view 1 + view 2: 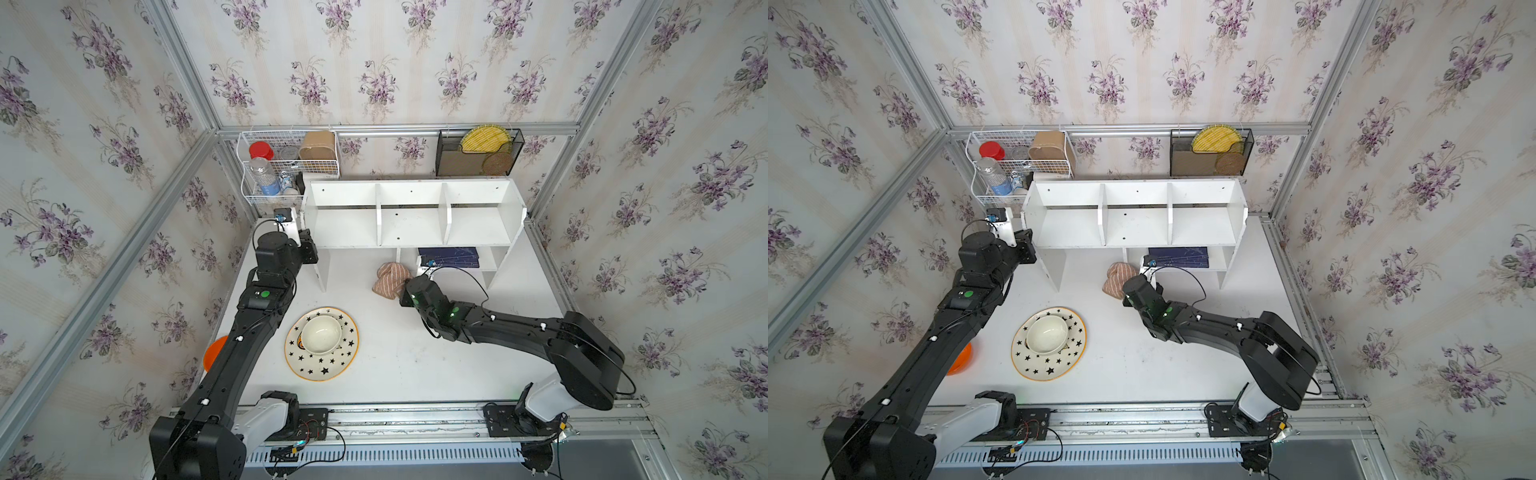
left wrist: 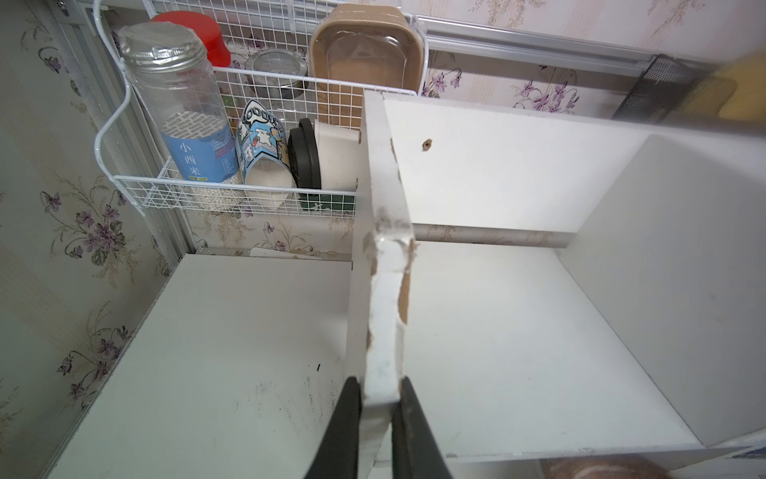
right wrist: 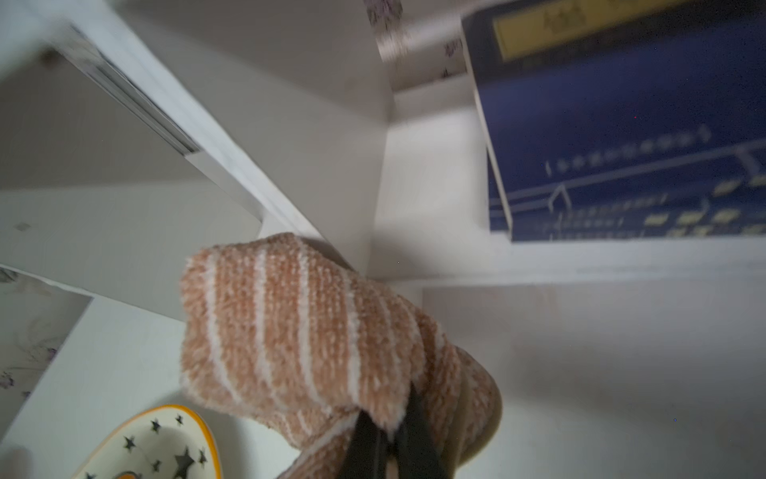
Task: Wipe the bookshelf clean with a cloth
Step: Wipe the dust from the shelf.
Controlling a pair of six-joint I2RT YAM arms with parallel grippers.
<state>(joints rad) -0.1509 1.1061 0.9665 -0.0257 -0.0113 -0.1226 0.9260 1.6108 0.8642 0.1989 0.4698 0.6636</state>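
Left gripper (image 2: 379, 387): I see it clamped on the front edge of the bookshelf (image 2: 518, 331) end panel, with one finger on each side of the chipped board.
Right gripper (image 3: 387, 419): its fingers are pinched tight on a fold of the cloth (image 3: 298, 331).
Cloth: it is bunched into a lump that stands out beyond the right fingertips. In both top views it is just ahead of that wrist, under the front edge of the upper deck (image 1: 390, 276). I cannot tell whether it touches the wood or the table.
Bookshelf: in a top view it stands upright against the back wall (image 1: 1200, 228). The three upper compartments open beyond the left gripper, and the small lower shelf is just past the right gripper.
Book (image 3: 621, 124): it is dark blue and lies flat on the lower shelf, beyond the cloth and to one side of it.
Plate (image 1: 332, 370): it is star-patterned with a bowl (image 1: 321, 334) in it, and sits between the two arms, well behind both grippers.
Basket (image 2: 136, 195): white wire, hanging on the wall past the left gripper, outside the end panel.
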